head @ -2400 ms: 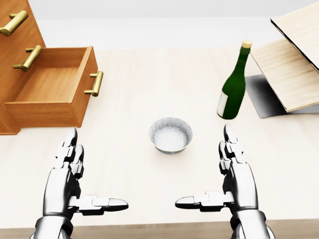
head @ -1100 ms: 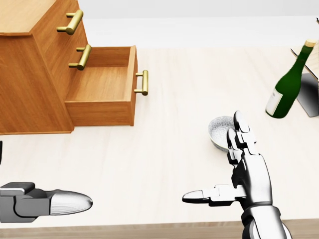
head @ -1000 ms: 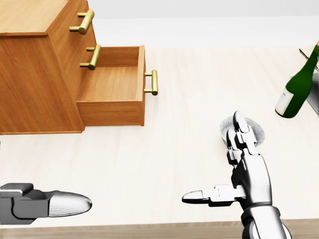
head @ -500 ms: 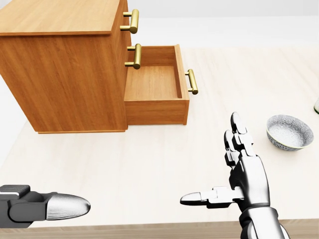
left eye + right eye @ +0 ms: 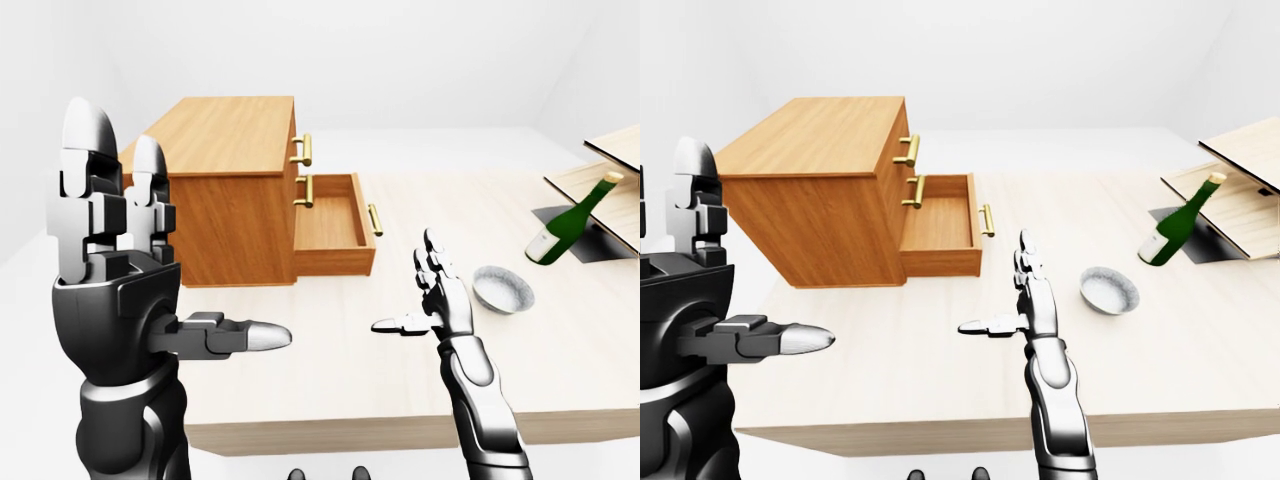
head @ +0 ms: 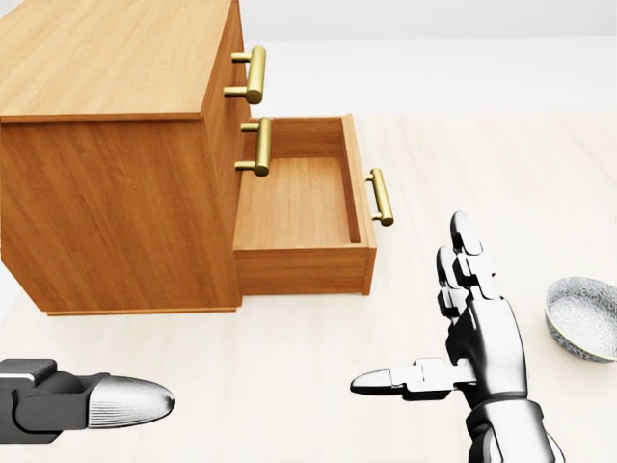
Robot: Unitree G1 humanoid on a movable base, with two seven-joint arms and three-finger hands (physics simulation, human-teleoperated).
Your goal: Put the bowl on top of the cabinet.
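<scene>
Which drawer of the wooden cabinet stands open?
The lowest drawer, pulled out toward the head view's right so its inside shows. The two above it are shut, their brass handles close against the cabinet.

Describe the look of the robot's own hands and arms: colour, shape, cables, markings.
The left hand and right hand are bare metal, each with three blocky, segmented fingers ending in rounded silver tips. The left renders darker, gunmetal with black joints; the right is bright, glossy chrome on a smooth tapered forearm. No cables, markings or sleeves show.
</scene>
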